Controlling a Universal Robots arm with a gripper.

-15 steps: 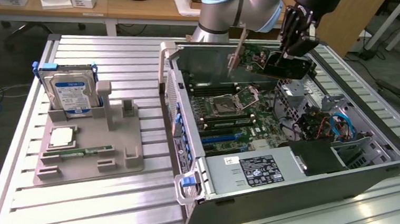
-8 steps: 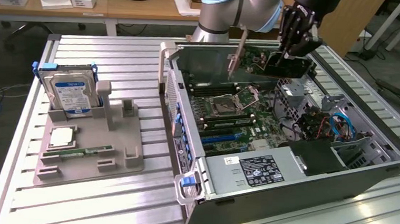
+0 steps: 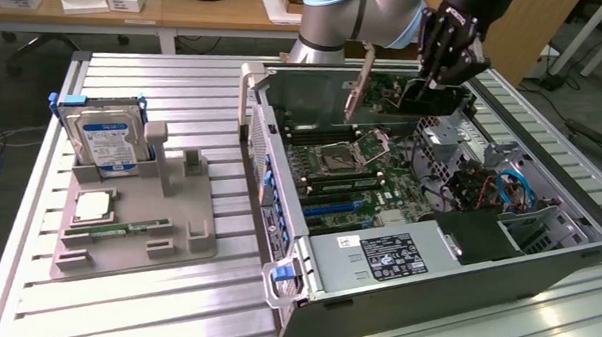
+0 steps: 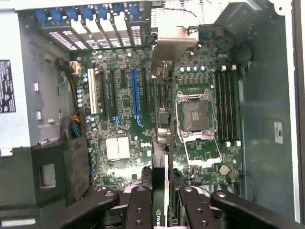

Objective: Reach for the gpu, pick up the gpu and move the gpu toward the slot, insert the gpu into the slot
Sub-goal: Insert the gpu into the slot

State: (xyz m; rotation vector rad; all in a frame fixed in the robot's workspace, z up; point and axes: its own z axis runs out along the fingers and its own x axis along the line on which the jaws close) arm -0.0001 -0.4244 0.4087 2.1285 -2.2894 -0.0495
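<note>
Currently the gpu is being held on edge by the gripper, whose fingers are being pressed partway closed against its two faces. The card is being kept in the air over the far end of the open computer case, above the motherboard and apart from the long blue slot.

Open computer case lies on its side on the slatted metal table, with the motherboard facing up. To the exterior view's left, a gray holder carries a hard drive (standing on edge), plus a processor chip and a memory stick lying flat.
</note>
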